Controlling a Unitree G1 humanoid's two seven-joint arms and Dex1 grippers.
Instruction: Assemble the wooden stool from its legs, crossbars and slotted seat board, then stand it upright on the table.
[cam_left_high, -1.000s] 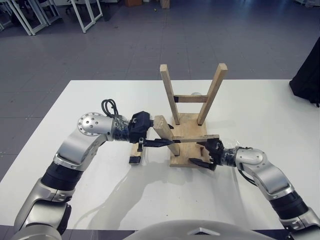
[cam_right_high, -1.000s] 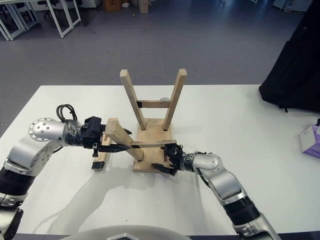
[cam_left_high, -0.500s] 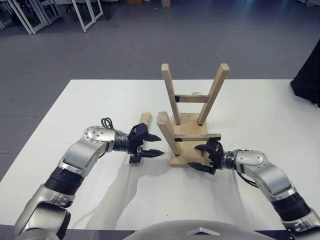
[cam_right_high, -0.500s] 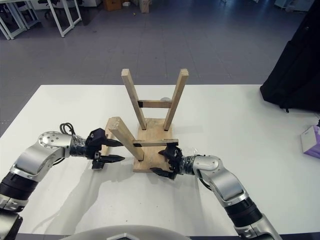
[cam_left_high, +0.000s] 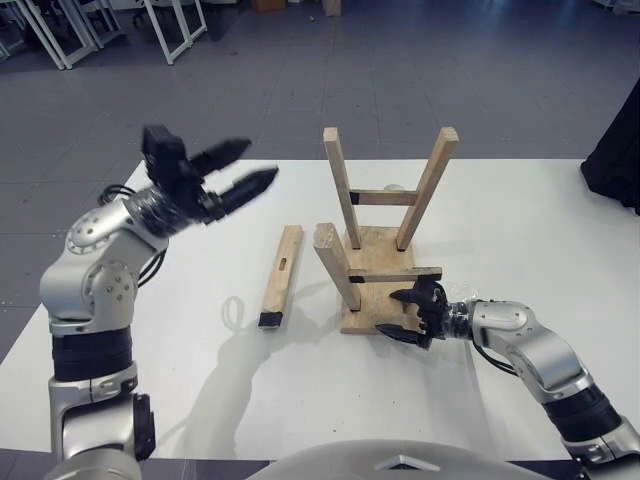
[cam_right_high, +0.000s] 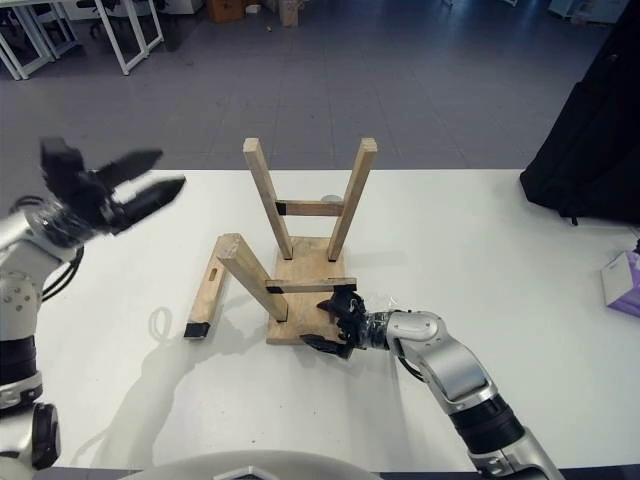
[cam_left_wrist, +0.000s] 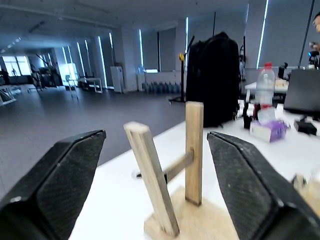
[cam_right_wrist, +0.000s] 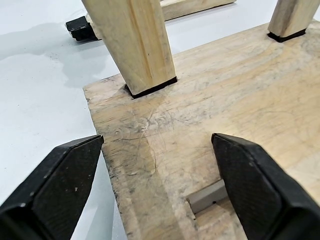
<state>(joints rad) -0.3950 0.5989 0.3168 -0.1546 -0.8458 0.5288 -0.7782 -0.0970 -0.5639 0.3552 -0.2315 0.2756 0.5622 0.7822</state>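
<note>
Wooden seat board (cam_left_high: 378, 256) lies just beneath the spread right gripper (cam_left_high: 388, 314).

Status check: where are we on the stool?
Left hand open, empty, up high at left. Right hand open at seat board's near edge. Three legs in, fourth leg loose on table, left of board.

Open-plan lab: white table (cam_left_high: 520, 210), rolling desks (cam_left_high: 60, 30)

Smooth silver-grey shells cover the left arm (cam_left_high: 85, 300) and right arm (cam_left_high: 535, 350), with black bands at the joints. A round, screw-dotted silver elbow cap (cam_left_high: 88, 237) and a looping black cable (cam_left_high: 113, 189) mark the left. The left gripper (cam_left_high: 258, 160) and right gripper (cam_left_high: 390, 312) have matte black wedge fingers.
</note>
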